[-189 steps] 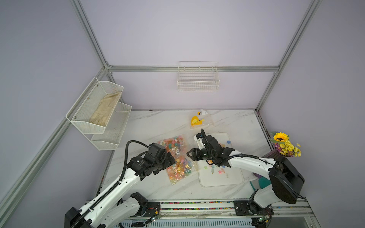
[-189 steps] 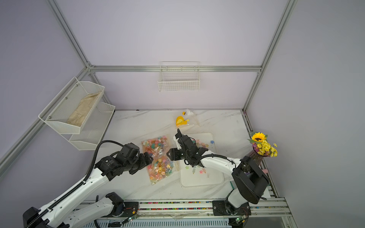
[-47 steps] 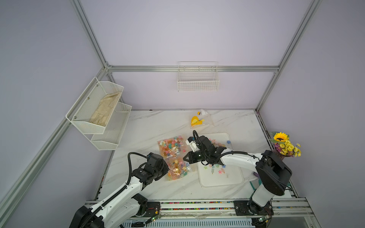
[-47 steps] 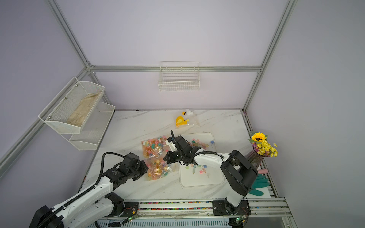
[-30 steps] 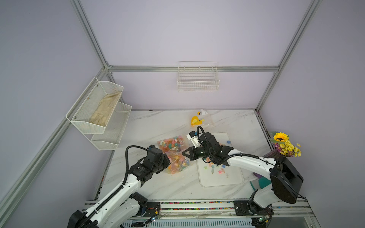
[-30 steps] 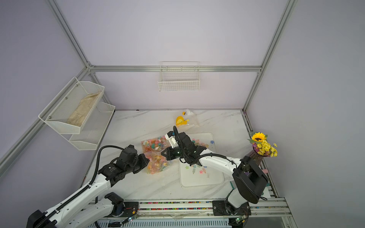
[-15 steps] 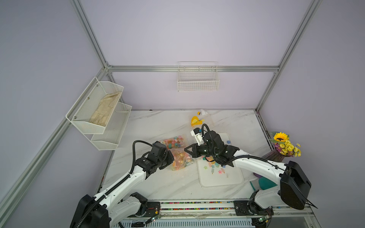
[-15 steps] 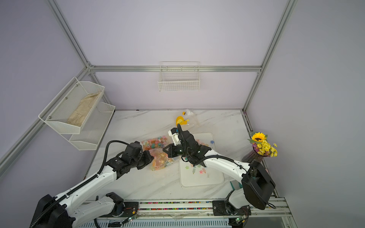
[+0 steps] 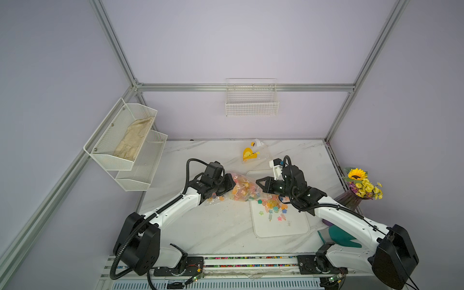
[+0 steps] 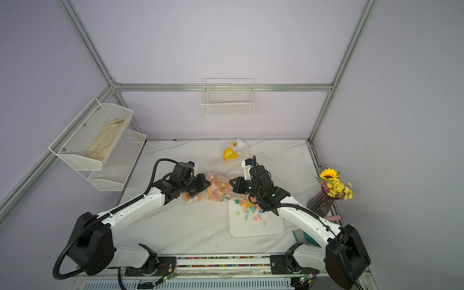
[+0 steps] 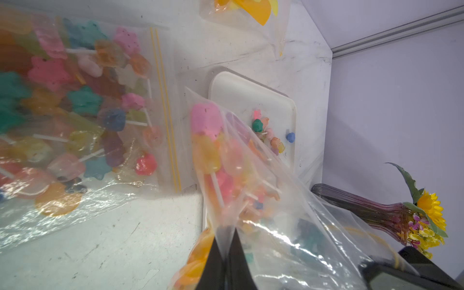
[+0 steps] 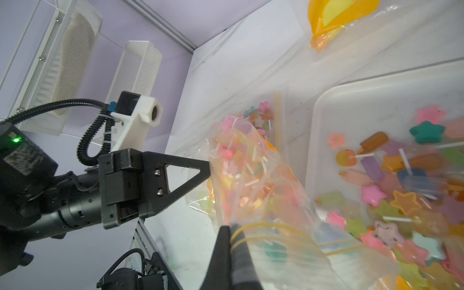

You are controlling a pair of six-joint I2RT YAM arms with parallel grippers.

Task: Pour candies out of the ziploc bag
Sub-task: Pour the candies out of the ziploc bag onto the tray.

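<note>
Moved since earlier: the ziploc bag (image 9: 242, 189), which was lying flat on the counter (image 9: 213, 226) some seconds ago, is now hanging between both arms, and it has been sliding toward the white tray (image 9: 281, 228) over the last second.
Ziploc bag: it is stretching, crumpled, from one gripper to the other, with its yellow-zipped mouth end hanging at the tray's near-left edge.
Candies: most are crowding inside the film, sticks pointing every way. A loose heap of candies (image 9: 272, 204) is lying on the tray just under the mouth.
Right gripper (image 12: 232, 241): it is pinching the zip rim, jaws tight together on the film.
Left gripper (image 11: 226, 253): it is clamping the opposite, closed end of the bag, jaws nearly touching.
Step in hand: judging by the spill, the pour is running, with more than half the sweets left inside.
Second bag (image 11: 75, 113): it is lying zipped and full on the counter beside the tray, under the lifted one.
Risk, spill: the mouth is hovering right at the tray's edge, so sweets may be dropping onto the counter or the second bag.
Risk, jam: crossed sticks may be bridging the narrow mouth, since only one point of the rim is being held.
Risk, slip: thin film may be sliding out of either pinch as the weight shifts.
</note>
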